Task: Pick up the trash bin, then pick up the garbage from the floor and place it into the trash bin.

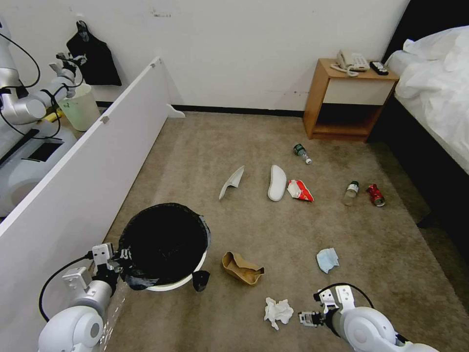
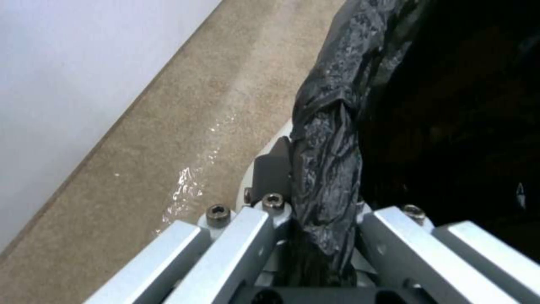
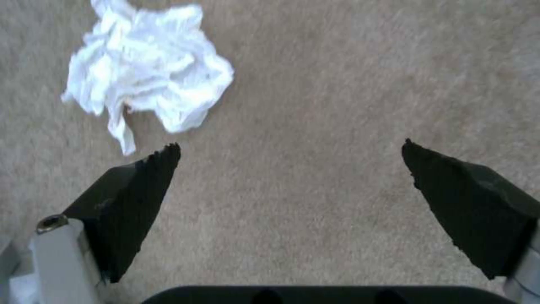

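The trash bin (image 1: 163,244), white with a black bag over its rim, is at the near left of the floor (image 1: 273,230). My left gripper (image 1: 118,266) is shut on its rim; in the left wrist view the left gripper (image 2: 320,181) pinches the bagged rim (image 2: 329,139). My right gripper (image 1: 306,318) hovers low at the near right, open (image 3: 290,143), with the crumpled tissue (image 1: 278,311) (image 3: 149,82) just beyond one fingertip. Other garbage lies around: cardboard scrap (image 1: 243,268), light-blue wad (image 1: 327,259), two slippers (image 1: 232,182) (image 1: 277,182), wrapper (image 1: 300,190), two bottles (image 1: 302,153) (image 1: 350,192), red can (image 1: 375,194).
A long white panel (image 1: 88,171) runs along the left, close to the bin. A cream bucket (image 1: 80,105) stands behind it. A wooden nightstand (image 1: 349,100) is at the far wall and a bed (image 1: 435,98) fills the right side.
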Robot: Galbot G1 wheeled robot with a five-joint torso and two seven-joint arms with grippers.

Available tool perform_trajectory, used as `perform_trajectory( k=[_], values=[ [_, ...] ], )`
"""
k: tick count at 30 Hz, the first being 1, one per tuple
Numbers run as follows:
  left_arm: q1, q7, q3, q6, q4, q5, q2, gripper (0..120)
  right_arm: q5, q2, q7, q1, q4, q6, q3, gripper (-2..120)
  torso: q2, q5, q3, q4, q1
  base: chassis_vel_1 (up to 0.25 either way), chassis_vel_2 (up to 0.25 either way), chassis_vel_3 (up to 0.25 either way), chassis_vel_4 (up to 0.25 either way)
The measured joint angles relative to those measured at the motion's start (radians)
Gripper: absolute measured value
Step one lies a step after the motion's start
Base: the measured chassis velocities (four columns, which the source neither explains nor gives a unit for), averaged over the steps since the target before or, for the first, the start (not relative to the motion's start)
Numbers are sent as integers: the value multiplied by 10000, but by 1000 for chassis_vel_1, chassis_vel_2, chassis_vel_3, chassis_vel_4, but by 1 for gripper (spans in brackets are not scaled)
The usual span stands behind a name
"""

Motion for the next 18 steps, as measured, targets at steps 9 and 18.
perform_trajectory(
  k=[9,18],
  values=[
    [-34,145,-49,-101,161,91,-192,2,-208,264,-184,1097,-526,-43,-1157,100,0,0,0,3,0,0,0,0,0],
    [26,244,-304,-211,202,121,-459,2,-114,1156,-231,2385,-1285,-21,-2346,100,0,0,0,2,0,0,0,0,0]
  ],
)
